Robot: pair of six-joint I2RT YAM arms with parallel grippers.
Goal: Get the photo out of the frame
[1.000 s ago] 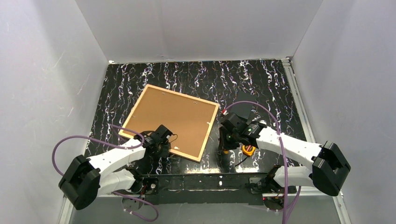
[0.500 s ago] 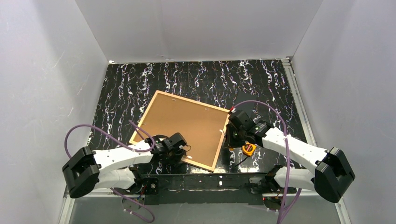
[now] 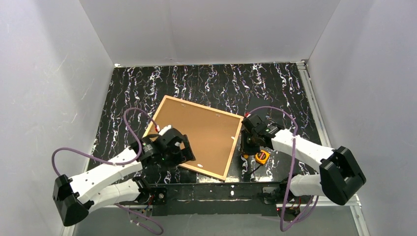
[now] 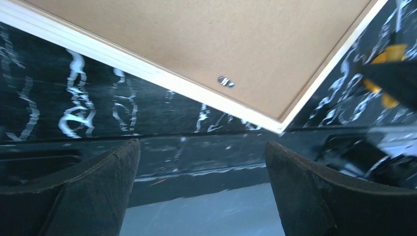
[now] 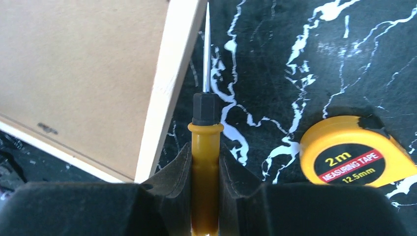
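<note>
The frame (image 3: 204,106) of light wood strips lies face down on the black marbled table. The photo (image 3: 196,130) shows only its brown board backing; its print side is hidden. My left gripper (image 3: 181,149) hovers open over the frame's near-left edge, holding nothing. In the left wrist view the frame's near strip (image 4: 147,66), the photo's backing (image 4: 196,34) and a small metal tab (image 4: 226,81) lie beyond the open left gripper (image 4: 201,145). My right gripper (image 5: 205,152) is shut on a yellow-handled screwdriver (image 5: 205,162), its thin blade running along the frame's right strip (image 5: 169,83).
A yellow tape measure (image 3: 261,157) lies on the table just right of my right gripper, also seen as a tape measure (image 5: 354,152) in the right wrist view. White walls enclose the table on three sides. The black arm-base rail (image 3: 221,191) runs along the near edge.
The frame slid to the right with my left gripper at its near edge. The left gripper has since opened, let go and lifted over the near-left edge. The right gripper shifted slightly right, still gripping the screwdriver.
</note>
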